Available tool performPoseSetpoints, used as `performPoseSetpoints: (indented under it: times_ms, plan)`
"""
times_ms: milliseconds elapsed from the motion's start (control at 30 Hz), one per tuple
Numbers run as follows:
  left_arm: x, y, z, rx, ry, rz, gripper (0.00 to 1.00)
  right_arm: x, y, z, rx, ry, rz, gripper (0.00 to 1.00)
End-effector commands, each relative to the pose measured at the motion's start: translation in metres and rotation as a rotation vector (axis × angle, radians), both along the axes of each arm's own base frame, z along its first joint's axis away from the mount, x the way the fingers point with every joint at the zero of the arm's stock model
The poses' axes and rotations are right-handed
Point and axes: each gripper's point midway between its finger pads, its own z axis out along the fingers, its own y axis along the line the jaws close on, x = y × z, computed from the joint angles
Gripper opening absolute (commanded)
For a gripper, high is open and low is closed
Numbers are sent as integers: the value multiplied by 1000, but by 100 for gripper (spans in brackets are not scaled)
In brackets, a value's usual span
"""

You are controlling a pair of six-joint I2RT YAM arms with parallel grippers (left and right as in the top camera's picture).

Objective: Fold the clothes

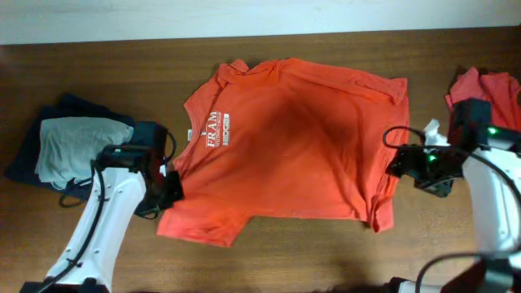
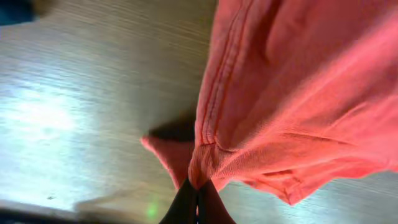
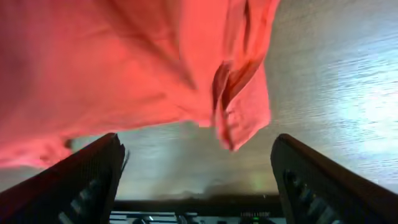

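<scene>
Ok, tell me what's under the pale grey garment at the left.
A navy garment lies under the pale grey garment, showing past its top and left edges. Whatever else sits beneath the pile is covered.

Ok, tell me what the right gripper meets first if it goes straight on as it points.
Most likely the orange-red T-shirt: its bunched edge lies straight ahead of the open right gripper. Only bare table shows before it; the depth is unclear.
</scene>
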Motion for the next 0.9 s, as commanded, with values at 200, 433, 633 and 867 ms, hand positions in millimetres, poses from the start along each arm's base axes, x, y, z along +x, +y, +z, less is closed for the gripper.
performPoseSetpoints:
  times_ms: [200,433,633,867]
  plan:
    - [-3,31,8,171,-1,-5,1,-25,6,-72,51,198,-31,63]
    - [-1,31,8,170,-9,-4,1,-22,11,-99,77,161,-63,40]
    - [1,31,8,169,-17,-4,2,-9,20,-113,132,63,-57,29]
    - [5,30,8,168,-32,-3,3,-11,19,-128,124,55,-104,51]
